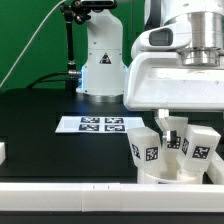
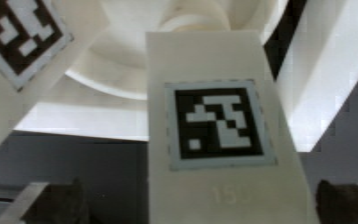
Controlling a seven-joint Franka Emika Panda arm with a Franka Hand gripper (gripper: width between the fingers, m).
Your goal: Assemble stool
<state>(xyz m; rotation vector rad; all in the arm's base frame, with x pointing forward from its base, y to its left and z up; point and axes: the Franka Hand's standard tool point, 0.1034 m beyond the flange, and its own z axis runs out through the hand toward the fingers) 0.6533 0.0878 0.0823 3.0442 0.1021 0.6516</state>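
The stool stands upside down at the exterior view's right. Its round white seat (image 1: pixel 163 176) lies on the table with tagged legs (image 1: pixel 147 149) (image 1: pixel 200 150) pointing up. My gripper (image 1: pixel 172 124) hangs right over the middle leg (image 1: pixel 173 138). In the wrist view that leg (image 2: pixel 211 110) fills the middle, its square tag facing the camera. My gripper (image 2: pixel 197 206) is open, one dark finger (image 2: pixel 41 206) on each side of the leg with a gap showing. Another tagged leg (image 2: pixel 19 36) and the seat's curved rim (image 2: pixel 137 72) lie beyond.
The marker board (image 1: pixel 100 124) lies flat mid-table on the black surface. The arm's white base (image 1: pixel 100 62) stands behind it. A small white piece (image 1: pixel 2 152) sits at the exterior view's left edge. A white border (image 1: pixel 70 190) runs along the table's front.
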